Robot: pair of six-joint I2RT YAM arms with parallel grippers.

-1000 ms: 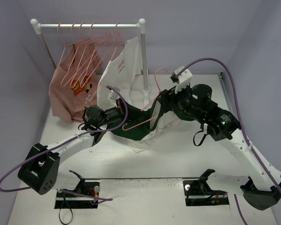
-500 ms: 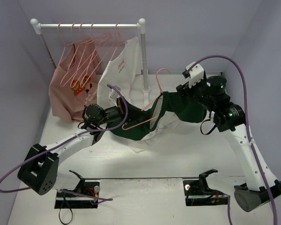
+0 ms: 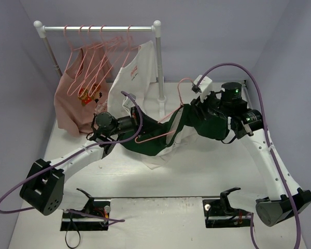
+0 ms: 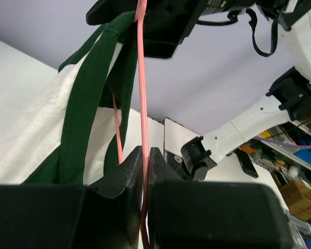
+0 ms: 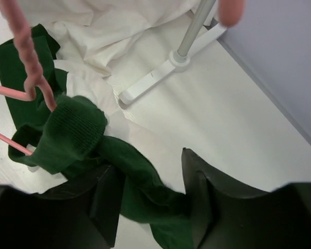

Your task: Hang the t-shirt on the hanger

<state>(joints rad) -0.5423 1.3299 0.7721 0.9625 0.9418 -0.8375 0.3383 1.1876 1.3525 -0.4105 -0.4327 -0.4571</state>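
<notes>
Midway toward the far edge of the counter [image 3: 197,171], the limp, light-seeming t-shirt [image 3: 147,148] is being closed on at green cloth by the right fingers [image 5: 202,192]; its ribbed collar [image 5: 75,132] seems firmest. The thin hanger [image 4: 142,93] is being clamped by the left fingers [image 4: 119,176].

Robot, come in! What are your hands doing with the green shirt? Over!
Left gripper shut on hanger wire. Right gripper closing on t-shirt, green sleeve. Green fabric bunched at hanger's hook. Rack foot close by.
</notes>
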